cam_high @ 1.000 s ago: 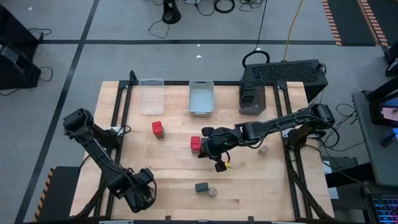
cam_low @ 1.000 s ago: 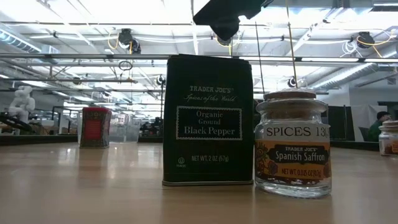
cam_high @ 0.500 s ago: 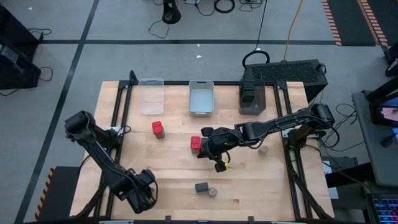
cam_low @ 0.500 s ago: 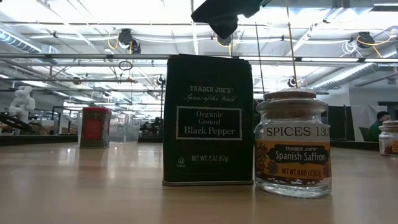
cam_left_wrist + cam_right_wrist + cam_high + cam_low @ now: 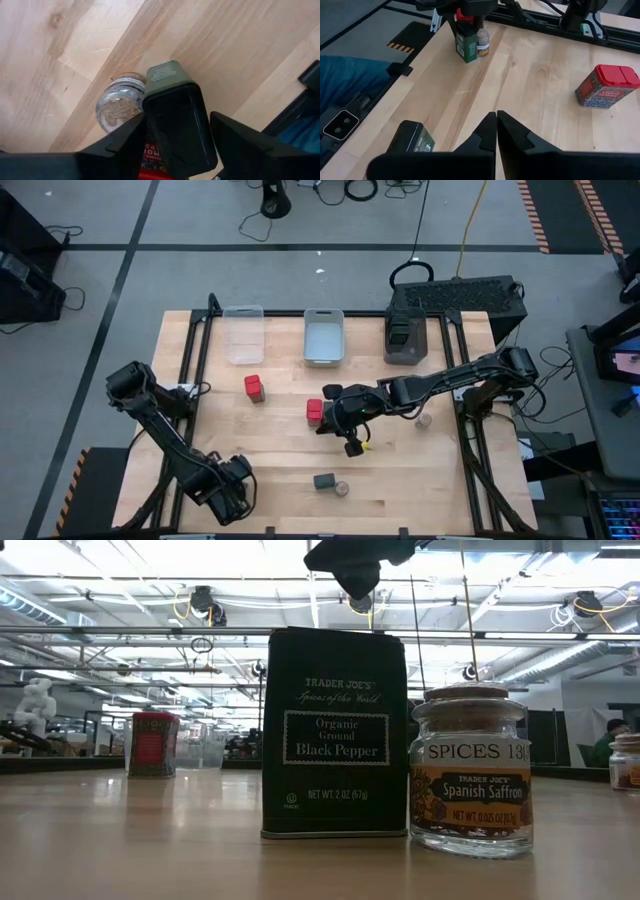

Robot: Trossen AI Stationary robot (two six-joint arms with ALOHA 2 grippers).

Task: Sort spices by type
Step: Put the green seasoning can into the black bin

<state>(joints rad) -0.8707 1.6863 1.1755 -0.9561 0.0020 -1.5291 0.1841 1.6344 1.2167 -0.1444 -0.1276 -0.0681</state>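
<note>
My left gripper (image 5: 228,495) hangs open over the near left corner. Its fingers flank the top of a dark tin (image 5: 177,125) that stands on its base beside a round jar (image 5: 117,105). The right wrist view shows that tin (image 5: 465,45), that jar (image 5: 482,42) and my left gripper (image 5: 470,7). My right gripper (image 5: 496,120) is shut on nothing, high over mid-table (image 5: 328,422) beside a red tin (image 5: 314,412). Another dark tin (image 5: 324,481) and jar (image 5: 342,488) stand near the near edge. A second red tin (image 5: 254,387) and a jar (image 5: 423,420) stand apart. My left gripper comes down from above with one finger (image 5: 120,145) on each side of the dark tin's top (image 5: 175,107). I cannot tell whether the fingers touch it. The tin stands upright on the table.
Three bins line the far edge: clear (image 5: 228,340), grey (image 5: 308,340) and dark (image 5: 388,345). A bit of something red (image 5: 151,150) shows beside the tin under my left gripper. Black rails run along both table sides. Bare wood lies between the groups.
My right gripper, staying high, has edged slightly up in the low view. My left arm has come down slightly. No spice has moved.
</note>
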